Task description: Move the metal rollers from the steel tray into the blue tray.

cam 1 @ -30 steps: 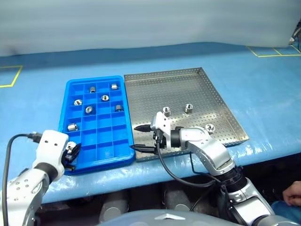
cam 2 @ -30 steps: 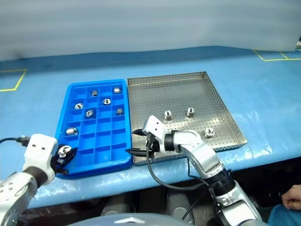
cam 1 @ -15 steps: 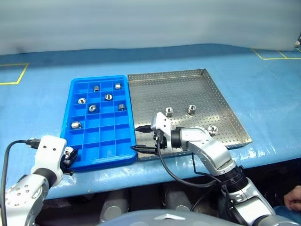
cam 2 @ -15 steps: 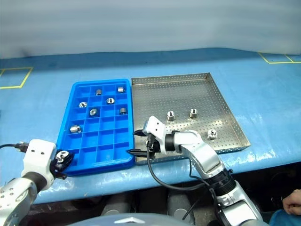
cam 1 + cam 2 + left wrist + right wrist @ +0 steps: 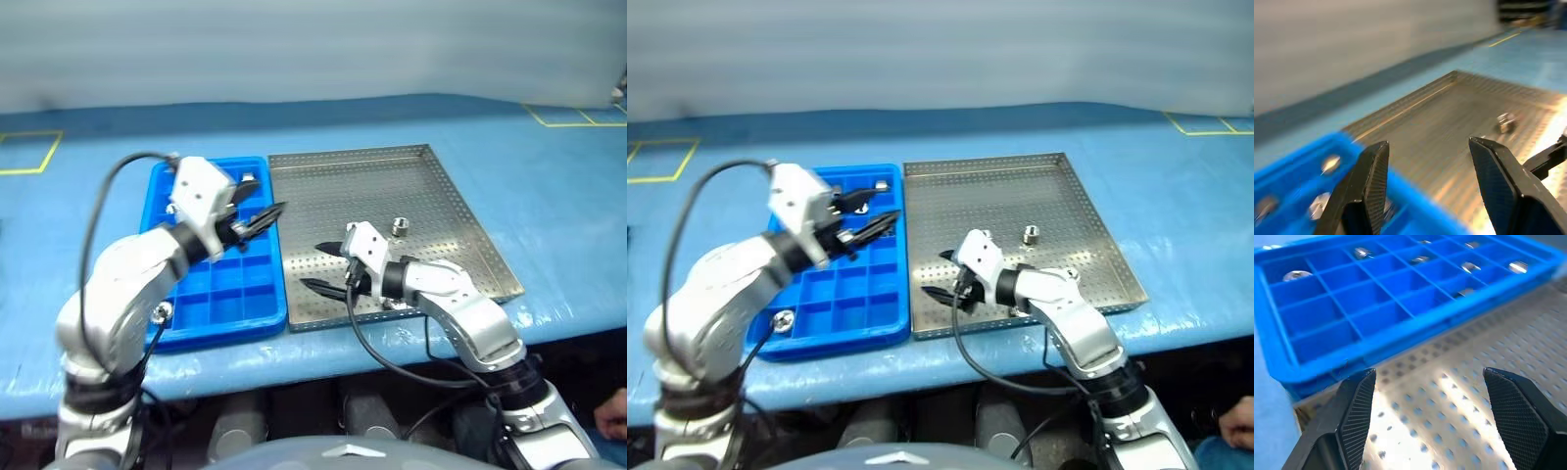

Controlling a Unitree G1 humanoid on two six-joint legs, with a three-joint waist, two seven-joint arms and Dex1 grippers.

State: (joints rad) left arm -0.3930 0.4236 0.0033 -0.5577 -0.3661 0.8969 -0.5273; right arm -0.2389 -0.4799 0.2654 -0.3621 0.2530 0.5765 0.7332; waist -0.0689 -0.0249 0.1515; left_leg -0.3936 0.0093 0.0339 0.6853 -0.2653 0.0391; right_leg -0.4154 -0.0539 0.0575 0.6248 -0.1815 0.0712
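The steel tray (image 5: 392, 186) lies right of the blue tray (image 5: 225, 315) on the blue table. One metal roller (image 5: 399, 227) stands on the steel tray behind my right arm, and another (image 5: 1070, 275) shows beside that arm. A roller (image 5: 162, 311) sits in the blue tray's front-left compartment, and several more rollers (image 5: 1364, 253) lie in its far compartments. My left gripper (image 5: 260, 201) hangs open and empty above the blue tray, pointing toward the steel tray. My right gripper (image 5: 312, 266) stands wide open and empty over the steel tray's front-left part.
Yellow tape marks (image 5: 29, 147) lie on the blue table at the far left and far right. A black cable (image 5: 108, 206) loops up from my left wrist. The table's front edge runs just below both trays.
My left gripper opened, leaving its roller in the blue tray's front-left compartment, then rose and swung right over that tray. My right gripper shifted slightly to the right.
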